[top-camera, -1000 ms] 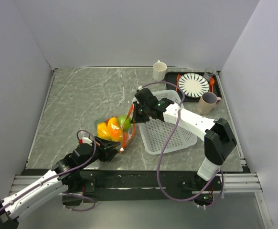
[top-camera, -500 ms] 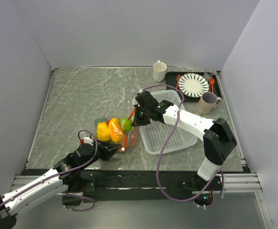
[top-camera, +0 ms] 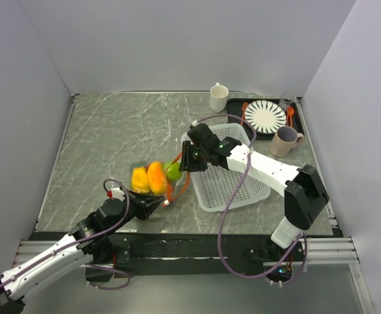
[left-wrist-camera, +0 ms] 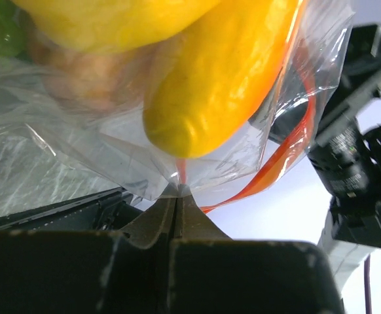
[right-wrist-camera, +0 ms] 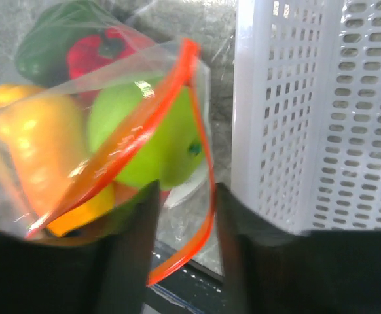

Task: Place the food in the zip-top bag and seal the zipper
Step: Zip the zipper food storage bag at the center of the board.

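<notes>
The clear zip-top bag (top-camera: 152, 180) lies between the two arms, and the food is inside it: a yellow pepper (left-wrist-camera: 223, 72), an orange piece (right-wrist-camera: 36, 147), a green apple (right-wrist-camera: 154, 140), and small red (right-wrist-camera: 102, 52) and green pieces (right-wrist-camera: 43, 49). My left gripper (top-camera: 159, 203) is shut on the bag's near corner (left-wrist-camera: 177, 186). The zipper (right-wrist-camera: 122, 140) gapes in an orange-red loop. One side of the loop runs between the fingers of my right gripper (right-wrist-camera: 185, 193), which stands open at the bag's far end (top-camera: 184, 157) and clamps nothing.
A white mesh basket (top-camera: 233, 180) stands just right of the bag, close to the right gripper. At the back right are a white mug (top-camera: 218, 97), a black tray (top-camera: 239, 104) with a striped plate (top-camera: 265, 116), and a brown mug (top-camera: 285, 141). Walls close in on three sides.
My left gripper closed on the bag's near corner. My right gripper, shut on the bag's mouth before, has now opened and let it go. The bag shifted slightly left.
</notes>
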